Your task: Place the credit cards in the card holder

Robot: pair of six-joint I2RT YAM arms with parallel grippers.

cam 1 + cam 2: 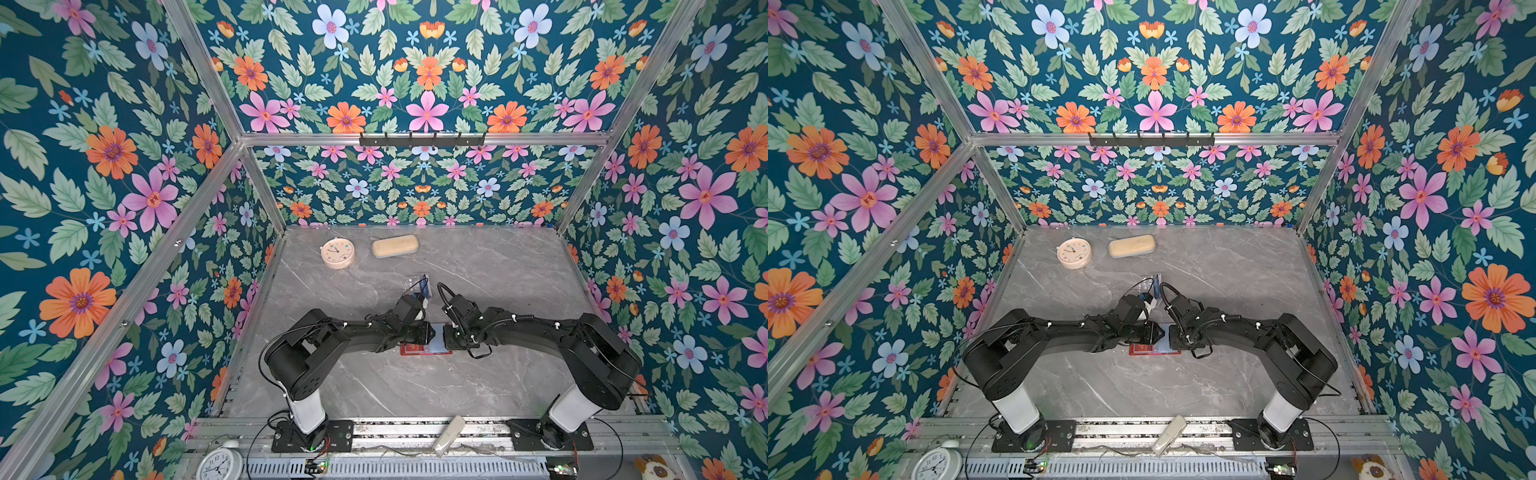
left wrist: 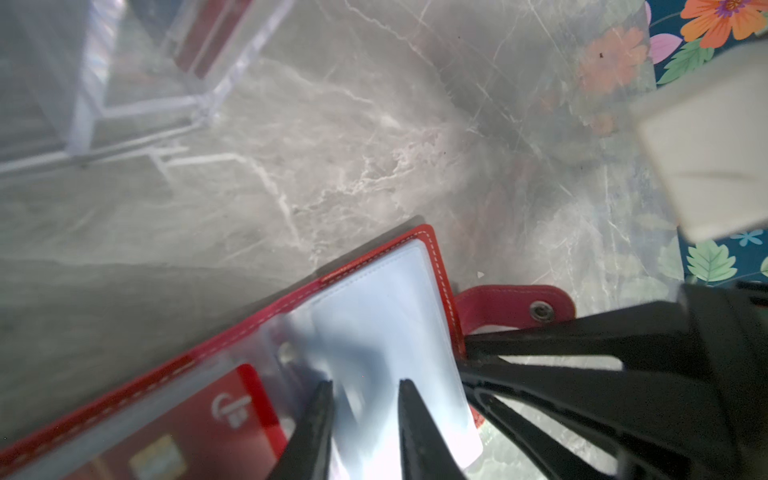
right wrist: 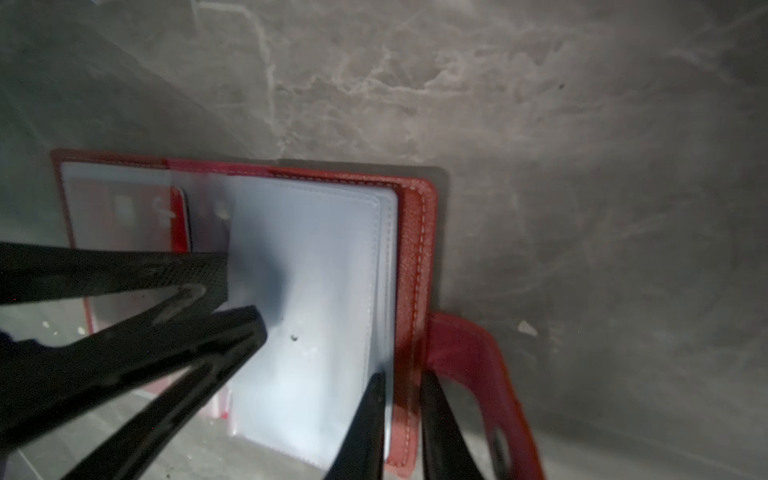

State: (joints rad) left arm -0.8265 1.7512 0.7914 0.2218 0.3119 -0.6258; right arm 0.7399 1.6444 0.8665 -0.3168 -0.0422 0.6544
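right half of the table (image 1: 498, 266) lies open, near strip too. far left, a clock (image 1: 337, 252) and a beige case (image 1: 395, 246) block; a clear stand (image 1: 416, 283) stands just beyond the card holder (image 1: 424, 352).

We count two clocks, the pink clock (image 1: 337, 252) and the white clock (image 1: 219, 464); one beige case (image 1: 395, 246); one card holder (image 3: 415, 249); one clear stand (image 2: 83, 124); two cards told for certain, the red card (image 2: 199, 424) and the blue card (image 1: 424, 286); and two end effectors, the left end effector (image 2: 365, 384) and the right end effector (image 3: 403, 378).

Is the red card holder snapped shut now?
No, the card holder lies open, its clear sleeves exposed and its snap strap hanging free beside it.
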